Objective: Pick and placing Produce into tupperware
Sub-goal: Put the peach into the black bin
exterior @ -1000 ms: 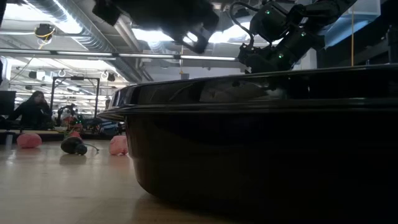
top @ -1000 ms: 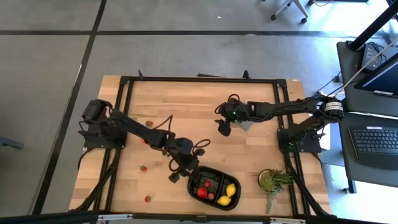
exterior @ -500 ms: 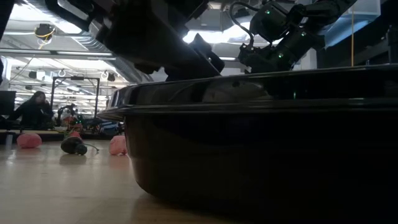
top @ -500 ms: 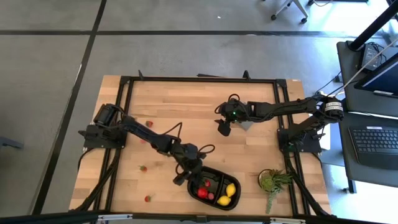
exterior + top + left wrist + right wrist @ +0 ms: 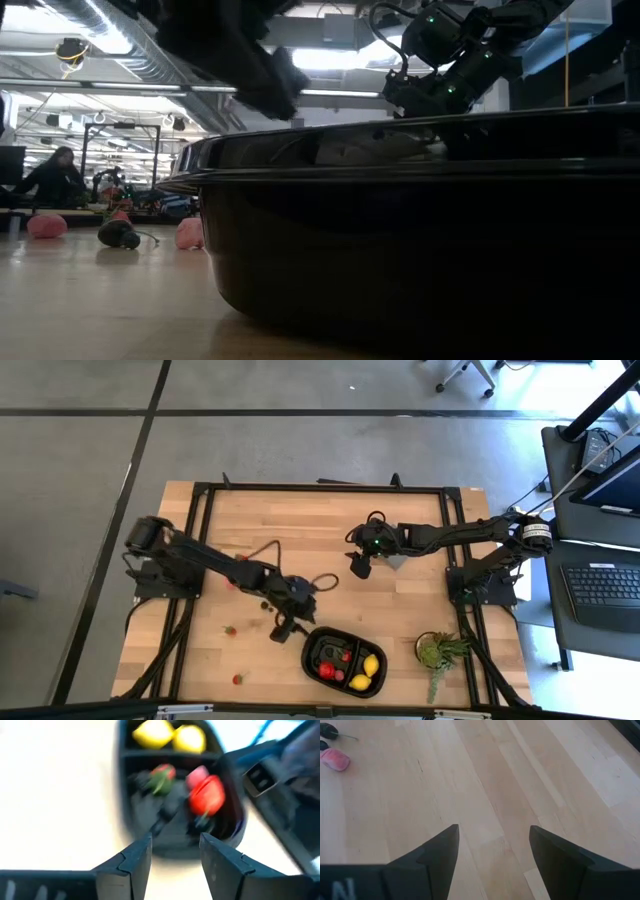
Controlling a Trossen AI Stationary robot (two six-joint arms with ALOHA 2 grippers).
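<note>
Black tupperware [image 5: 320, 672] holds produce [image 5: 371, 666]; left pincer [image 5: 281, 631] beside it, right pincer [image 5: 358, 569] both gape empty

Black tupperware [image 5: 312, 656], yellow lemons [image 5: 371, 666], red strawberries [image 5: 326, 670]

Glossy black plastic tupperware [image 5: 315, 665] on pale wood table [image 5: 300, 530].

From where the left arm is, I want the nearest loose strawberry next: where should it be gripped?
Take the strawberry across its middle, coming straight down. It lies alone on bare wood, clear of the tray, so both sides look free. The left tool, open, is nearest.
</note>
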